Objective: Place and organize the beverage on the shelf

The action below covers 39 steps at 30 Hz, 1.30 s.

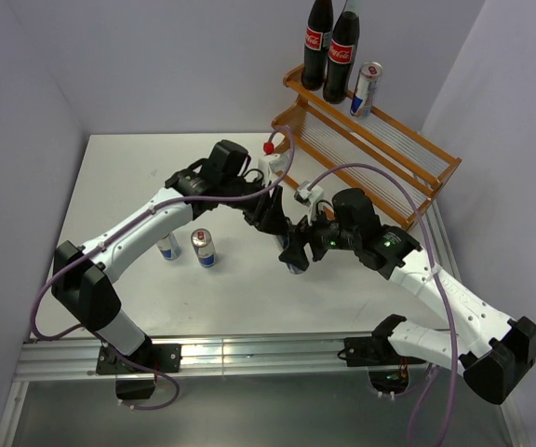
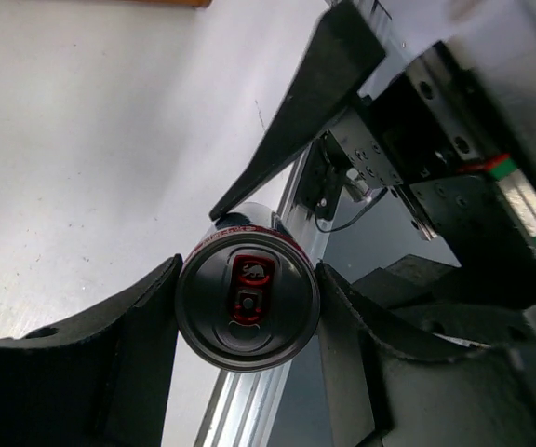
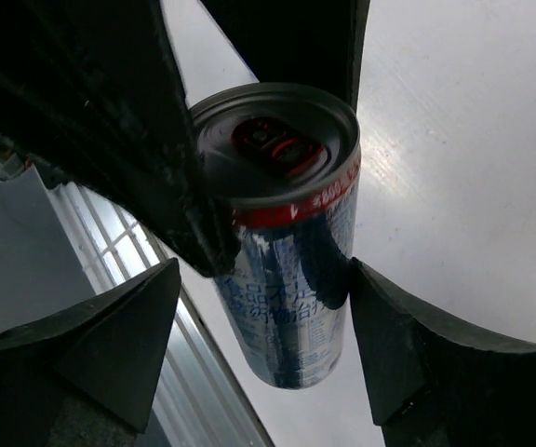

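Observation:
The shelf [image 1: 391,164] stands at the back right. Two cola bottles [image 1: 318,37] [image 1: 342,54] and one can [image 1: 368,88] stand on its upper tier at the left end. Two more cans [image 1: 167,248] [image 1: 203,248] stand on the table at the left. My left gripper [image 1: 282,225] [image 2: 249,270] is shut on the fourth can [image 1: 295,264] [image 2: 247,300] near its top. My right gripper [image 1: 300,251] [image 3: 264,270] is open and straddles the same can's body [image 3: 291,279], with a gap on its left side. This can is held clear of the table.
An aluminium rail [image 1: 249,354] runs along the table's near edge, and it shows in the left wrist view [image 2: 249,400] below the can. Purple cables [image 1: 380,172] loop over both arms. Walls close the table at left, back and right.

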Tool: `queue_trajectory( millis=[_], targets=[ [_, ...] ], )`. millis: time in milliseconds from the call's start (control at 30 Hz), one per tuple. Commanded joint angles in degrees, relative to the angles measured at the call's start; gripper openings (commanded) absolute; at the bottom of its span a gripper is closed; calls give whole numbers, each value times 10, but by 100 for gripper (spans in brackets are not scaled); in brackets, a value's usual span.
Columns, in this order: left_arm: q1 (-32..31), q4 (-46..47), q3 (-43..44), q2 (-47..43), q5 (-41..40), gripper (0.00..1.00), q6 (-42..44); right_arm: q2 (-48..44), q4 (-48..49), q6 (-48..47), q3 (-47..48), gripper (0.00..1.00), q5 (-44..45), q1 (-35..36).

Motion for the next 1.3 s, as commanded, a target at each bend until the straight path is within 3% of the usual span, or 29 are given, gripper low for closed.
queue_trajectory(
  millis=[0,100,200,267,300,367,500,600,767,967,1033,1267],
  targets=[
    [-20,19,10,-11,50,0,35,7,-27,-23,36,79,-7,12],
    [-24,21,7,-13,46,0,35,13,-37,-43,43,65,-11,19],
    [-24,19,10,-13,47,0,34,11,-36,-46,44,58,-18,22],
    [-24,23,11,-13,46,0,32,10,-35,-46,46,43,-18,24],
    [-24,24,11,-14,44,1,29,10,-36,-46,47,31,-19,23],
    [-24,29,11,-14,36,9,25,9,-39,-46,52,19,-22,24],
    [-23,44,10,-22,31,73,20,-12,-9,-36,44,0,-25,25],
    [-23,61,11,-33,8,99,11,-39,36,-29,22,0,-22,25],
    [-9,80,25,-42,-18,100,-26,-68,94,-4,-12,0,6,25],
    [84,158,-7,-89,-76,99,-155,-81,136,22,-35,0,86,25],
    [118,153,-16,-115,-152,100,-171,-88,150,42,-43,0,143,25],
    [129,70,-18,-194,-432,99,-162,-123,238,77,-74,0,338,24]
  ],
)
